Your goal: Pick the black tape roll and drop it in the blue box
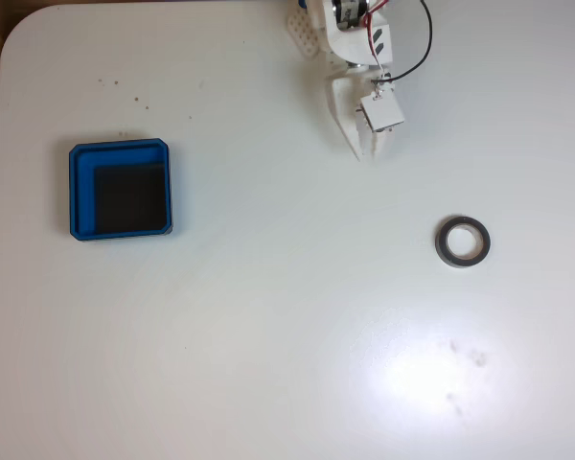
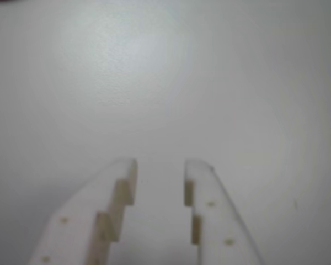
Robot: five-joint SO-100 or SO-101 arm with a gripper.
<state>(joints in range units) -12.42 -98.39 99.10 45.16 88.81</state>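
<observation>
Gripper: white two-finger gripper [image 1: 364,151], jaws parted, nothing between, at top of overhead view.
Tape: small dark grey-black tape ring [image 1: 463,241], flat on glossy white tabletop [image 1: 287,364], below-right of gripper.
Box: shallow bright-blue square tray [image 1: 120,190], far left.
Between: bare tabletop, faint specks.

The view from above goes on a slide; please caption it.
White claw hangs empty over the white table, the black tape roll lying ahead and the blue box empty far left.

White plastic gripper [image 1: 367,144]; red and black cables [image 1: 414,48] (thin).
</observation>
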